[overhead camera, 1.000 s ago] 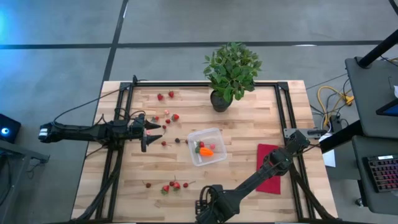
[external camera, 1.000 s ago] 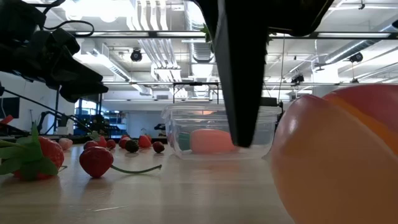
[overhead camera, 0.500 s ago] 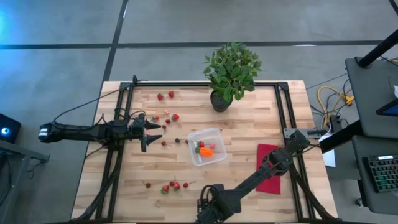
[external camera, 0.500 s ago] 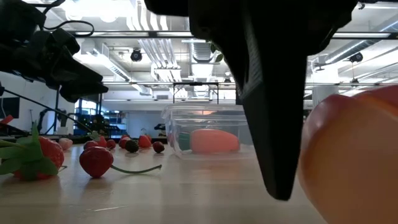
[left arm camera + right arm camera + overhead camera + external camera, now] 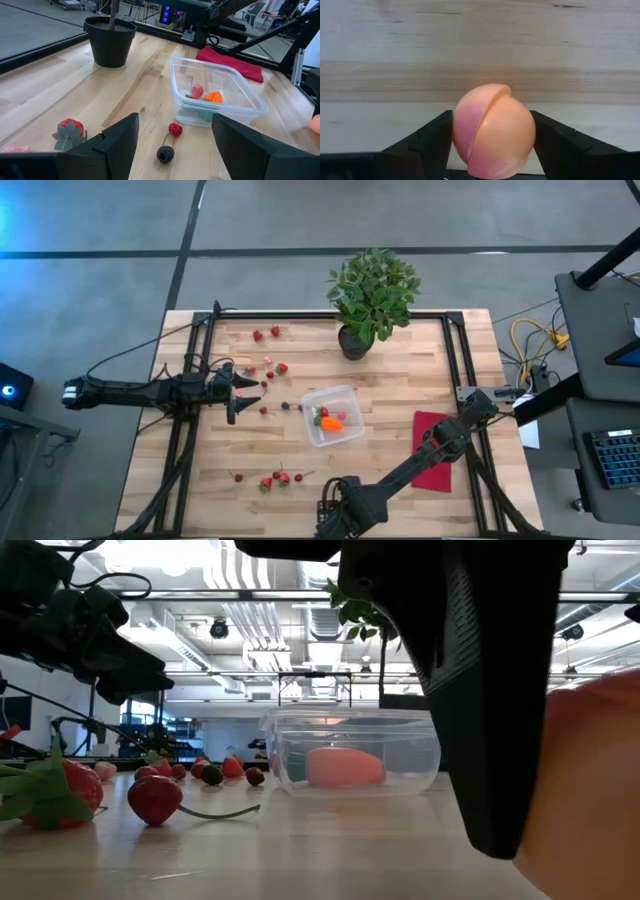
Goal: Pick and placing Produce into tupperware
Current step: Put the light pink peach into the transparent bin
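We're closing the right gripper (image 5: 492, 165) jaws on the peach (image 5: 493, 131); carrot (image 5: 331, 423) in tupperware (image 5: 352, 432), strawberries (image 5: 281, 477) remaining; left gripper (image 5: 172, 145) jaws wide.

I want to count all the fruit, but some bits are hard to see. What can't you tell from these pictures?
- Peach: high view, hidden under the right arm at the table's near edge.
- Right pincer: right wrist view, fingers flank the peach; whether they touch is unclear.
- Tupperware contents: high view, too small to count; the low view shows them through hazy plastic.
- Strawberries: high view, too tiny to count.
- Potted plant: left wrist view, leaves cut off.
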Available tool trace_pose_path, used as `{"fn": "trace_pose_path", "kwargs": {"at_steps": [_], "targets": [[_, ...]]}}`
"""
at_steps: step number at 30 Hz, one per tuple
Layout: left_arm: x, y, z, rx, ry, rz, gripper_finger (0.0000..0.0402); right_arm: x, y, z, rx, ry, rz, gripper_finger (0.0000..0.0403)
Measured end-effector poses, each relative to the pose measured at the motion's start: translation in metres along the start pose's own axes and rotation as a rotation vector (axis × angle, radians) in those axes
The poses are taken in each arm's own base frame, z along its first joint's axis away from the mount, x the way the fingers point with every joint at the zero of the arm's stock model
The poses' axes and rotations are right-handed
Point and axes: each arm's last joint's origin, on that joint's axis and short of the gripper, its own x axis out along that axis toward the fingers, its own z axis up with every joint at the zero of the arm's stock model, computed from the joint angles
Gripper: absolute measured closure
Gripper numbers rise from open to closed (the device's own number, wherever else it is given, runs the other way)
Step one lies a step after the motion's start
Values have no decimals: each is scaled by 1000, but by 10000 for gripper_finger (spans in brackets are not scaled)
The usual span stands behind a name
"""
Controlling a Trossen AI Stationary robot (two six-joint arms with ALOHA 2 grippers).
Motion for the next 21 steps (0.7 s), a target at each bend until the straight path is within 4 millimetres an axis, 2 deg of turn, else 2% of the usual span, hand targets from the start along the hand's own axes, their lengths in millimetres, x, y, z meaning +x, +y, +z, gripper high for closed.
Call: {"fn": "trace_pose_path", "kwargs": {"at_steps": [4, 7, 10, 15, 18, 21], "targets": [[0, 0, 0, 0, 0, 0, 164, -7, 3, -2, -43, 15, 19, 165], [0, 0, 0, 0, -2, 0, 164, -23, 6, -1, -54, -22, 86, 159], [0, 0, 0, 0, -1, 0, 164, -43, 8, 8, -6, -116, 143, 157], [0, 0, 0, 0, 0, 0, 164, -78, 11, 43, 61, -324, 198, 163], [0, 0, 0, 0, 0, 0, 164, -97, 12, 75, 57, -411, 138, 163], [0, 0, 0, 0, -1, 0, 164, -105, 22, 110, -10, -446, 72, 156]]}}
